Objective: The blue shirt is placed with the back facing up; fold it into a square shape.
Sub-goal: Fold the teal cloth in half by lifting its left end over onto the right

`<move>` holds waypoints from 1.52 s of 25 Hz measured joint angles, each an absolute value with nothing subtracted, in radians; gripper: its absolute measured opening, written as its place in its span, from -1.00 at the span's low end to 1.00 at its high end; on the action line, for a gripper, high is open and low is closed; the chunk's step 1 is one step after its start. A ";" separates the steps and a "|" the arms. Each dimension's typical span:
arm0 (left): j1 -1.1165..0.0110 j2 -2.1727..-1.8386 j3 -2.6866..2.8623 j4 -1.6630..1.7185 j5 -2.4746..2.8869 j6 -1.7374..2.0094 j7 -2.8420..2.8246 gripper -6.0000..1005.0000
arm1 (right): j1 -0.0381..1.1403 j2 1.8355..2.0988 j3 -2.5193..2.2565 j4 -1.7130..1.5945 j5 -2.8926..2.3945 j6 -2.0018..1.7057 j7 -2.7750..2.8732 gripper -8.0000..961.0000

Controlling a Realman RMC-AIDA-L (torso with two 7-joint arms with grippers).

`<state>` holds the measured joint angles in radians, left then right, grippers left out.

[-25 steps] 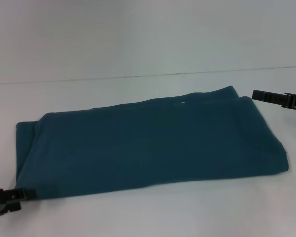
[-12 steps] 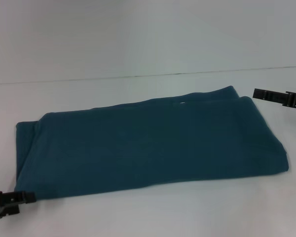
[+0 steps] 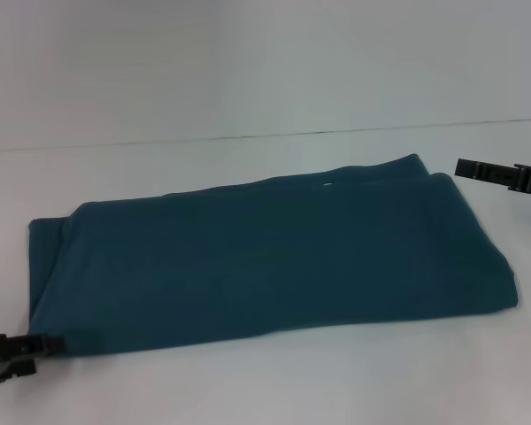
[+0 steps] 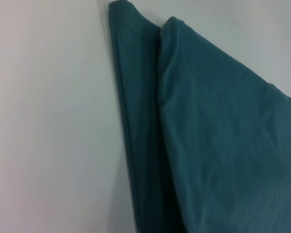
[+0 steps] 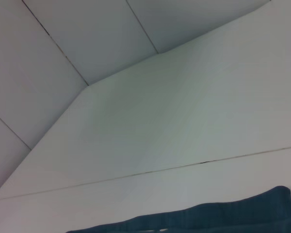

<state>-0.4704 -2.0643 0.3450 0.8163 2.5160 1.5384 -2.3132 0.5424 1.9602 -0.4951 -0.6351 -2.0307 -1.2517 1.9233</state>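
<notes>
- Left gripper [image 3: 22, 351] unmoved, at the near-left corner of the blue shirt [image 3: 265, 257]; jaws state: cannot tell.
- Blue shirt lies folded on the desk [image 3: 248, 390].
- Right gripper [image 3: 500, 177] unmoved, beside the far-right corner; jaws: cannot tell.

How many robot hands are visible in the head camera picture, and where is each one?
2. The left hand is at the near left corner of the blue shirt. The right hand is beside the shirt's far right corner, above the table. Both are partly cut off.
</notes>
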 joint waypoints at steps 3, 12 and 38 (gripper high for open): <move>-0.477 -2.062 0.345 0.801 2.517 1.532 -2.312 0.46 | 0.542 1.960 -0.495 -0.635 -2.031 -1.252 1.924 0.65; -0.497 -2.062 0.345 0.799 2.518 1.521 -2.308 0.46 | 0.541 1.960 -0.495 -0.635 -2.031 -1.252 1.924 0.65; -0.533 -2.065 0.345 0.797 2.485 1.512 -2.276 0.43 | 0.539 1.966 -0.494 -0.635 -2.031 -1.243 1.922 0.63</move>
